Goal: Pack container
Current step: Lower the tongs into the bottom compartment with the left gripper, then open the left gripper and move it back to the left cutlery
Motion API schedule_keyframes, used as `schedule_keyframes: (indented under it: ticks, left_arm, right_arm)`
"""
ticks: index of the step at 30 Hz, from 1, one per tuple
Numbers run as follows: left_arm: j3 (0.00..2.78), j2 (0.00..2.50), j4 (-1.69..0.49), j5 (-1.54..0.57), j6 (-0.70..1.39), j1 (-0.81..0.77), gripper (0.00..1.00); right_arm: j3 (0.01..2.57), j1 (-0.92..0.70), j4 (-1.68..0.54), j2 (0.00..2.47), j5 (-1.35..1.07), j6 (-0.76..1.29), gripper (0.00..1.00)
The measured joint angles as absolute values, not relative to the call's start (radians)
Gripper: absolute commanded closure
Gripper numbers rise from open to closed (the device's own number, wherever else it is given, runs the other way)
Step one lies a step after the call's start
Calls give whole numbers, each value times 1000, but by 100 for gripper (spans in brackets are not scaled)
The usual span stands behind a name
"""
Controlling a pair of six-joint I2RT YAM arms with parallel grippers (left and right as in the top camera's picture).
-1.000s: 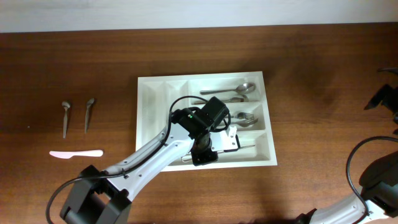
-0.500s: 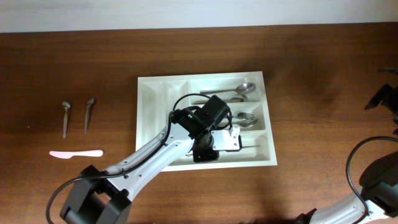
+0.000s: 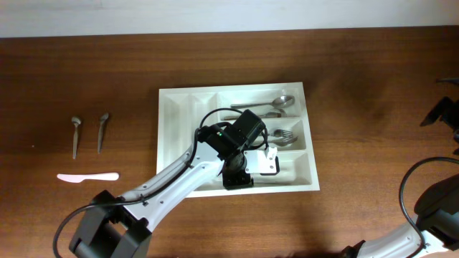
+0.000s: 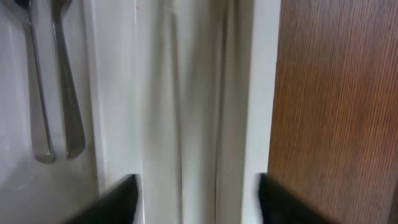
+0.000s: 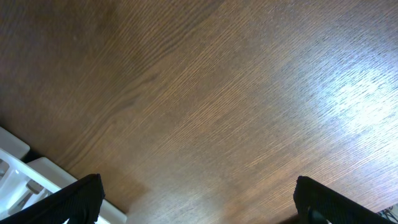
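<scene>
Overhead only, two spoons point(image 3: 74, 140), pale knife point(image 3: 87, 176) outside container point(image 3: 179, 136)

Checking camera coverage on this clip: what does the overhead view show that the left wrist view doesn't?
Only overhead: the whole container, plus two spoons and a pale pink knife on the table left of it. Only left wrist: the left gripper's fingers spread, nothing between them. Both: the container's front compartment, the utensil handles in the compartment beside it, and the wooden table.
</scene>
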State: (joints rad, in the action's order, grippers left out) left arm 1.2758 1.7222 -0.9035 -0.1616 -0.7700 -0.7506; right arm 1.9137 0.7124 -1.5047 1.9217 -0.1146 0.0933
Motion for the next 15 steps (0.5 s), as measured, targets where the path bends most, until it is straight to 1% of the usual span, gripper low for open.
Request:
schedule_keyframes:
  ticks: [1,2,3,10,13,15]
  left_arm:
    - [1276,1722,-904,-162,-772,-751,16]
    - [1276,1722,-903,-161,-773,-751,13]
    - [1276,1722,-902,-161,-772,-751,1]
    - [1282,1722,-850,-138,-746,-751,1]
    - [1333,1722,-819,-53,-656,-750,1]
    - [1405,1722,-805,59,-540,-744,1]
  right_arm:
    - [1914,712,-1505,1922,-115,94,1]
    - [1914,712,-1505,1922,-115,94,1]
    - [1914,712,-1505,1922,-115,93,1]
    - [1914,712,-1505,1922,-115,94,1]
    - [1914,712,-1505,1922,-115,93,1]
    - [1914,712,-1505,1922,-115,94,1]
